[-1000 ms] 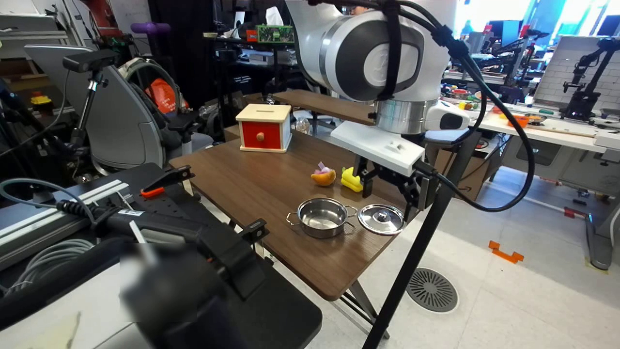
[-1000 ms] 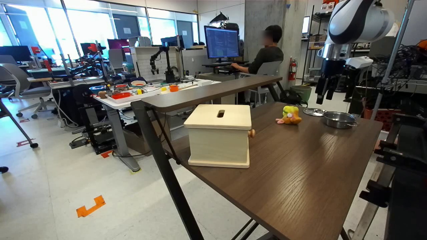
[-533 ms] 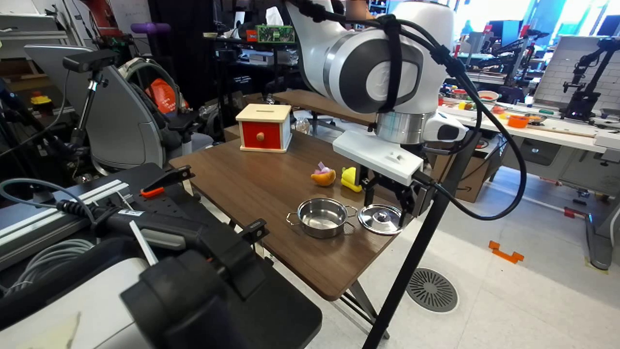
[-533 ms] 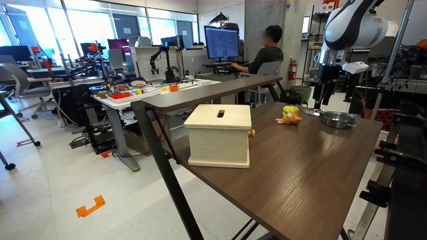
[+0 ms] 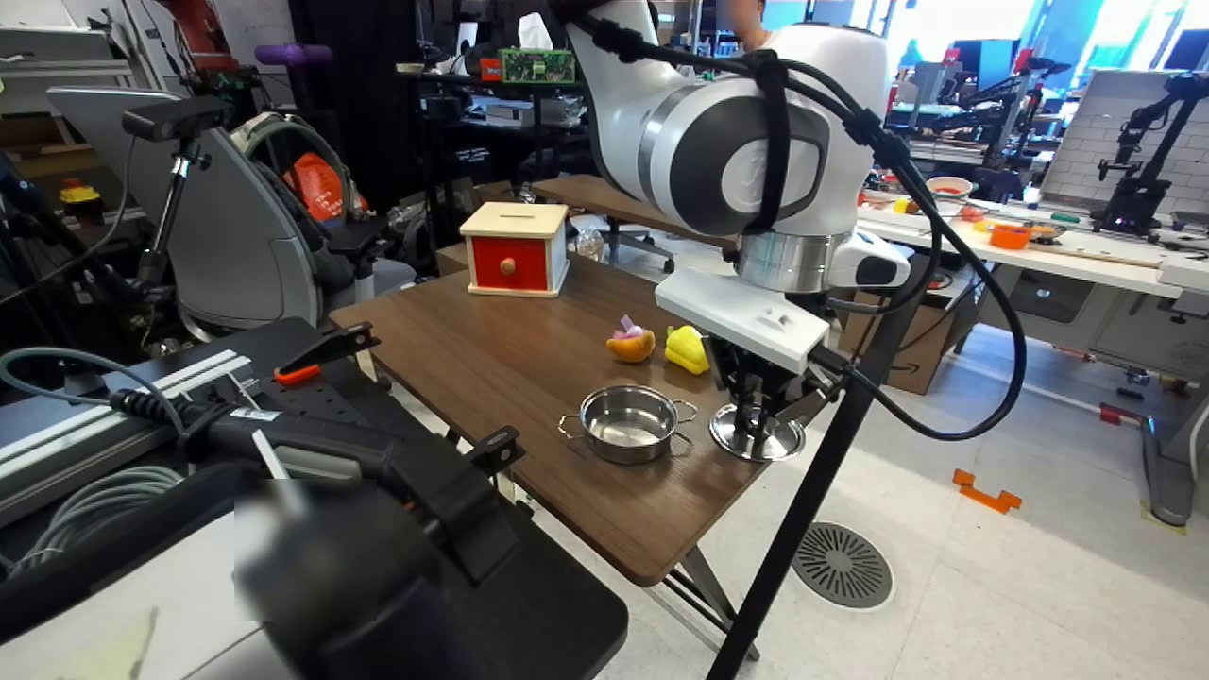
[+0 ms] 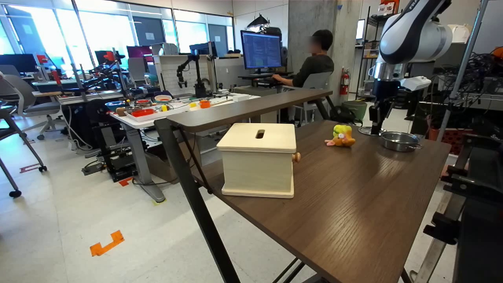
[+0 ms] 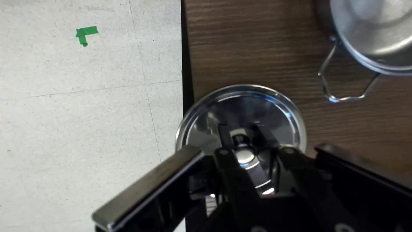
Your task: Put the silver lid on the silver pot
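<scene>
The shiny silver lid (image 5: 723, 434) lies flat on the brown table, and in the wrist view one side of the lid (image 7: 241, 104) overhangs the table edge. My gripper (image 7: 240, 129) points down over its middle, with the knob (image 7: 245, 156) between the narrowed fingers; the gripper looks shut on it. Arm and fingers cover part of the lid in both exterior views. Beside the lid stands the silver pot (image 5: 631, 451), upright, uncovered and hollow, a small gap between them. The pot (image 7: 370, 29) shows only partly at the wrist view's upper right.
A pot handle (image 7: 331, 96) points toward the lid. Behind the pot are a yellow toy pepper (image 5: 687, 349) and an orange toy (image 5: 631, 346). A wooden box with a red drawer (image 5: 501, 264) stands farther off. A black post (image 5: 812, 491) rises near the lid's table edge.
My gripper has come down over the lid, and its wide-spread fingers have closed in around the knob. The lid has shifted slightly toward the table edge. The pot has stayed put.
</scene>
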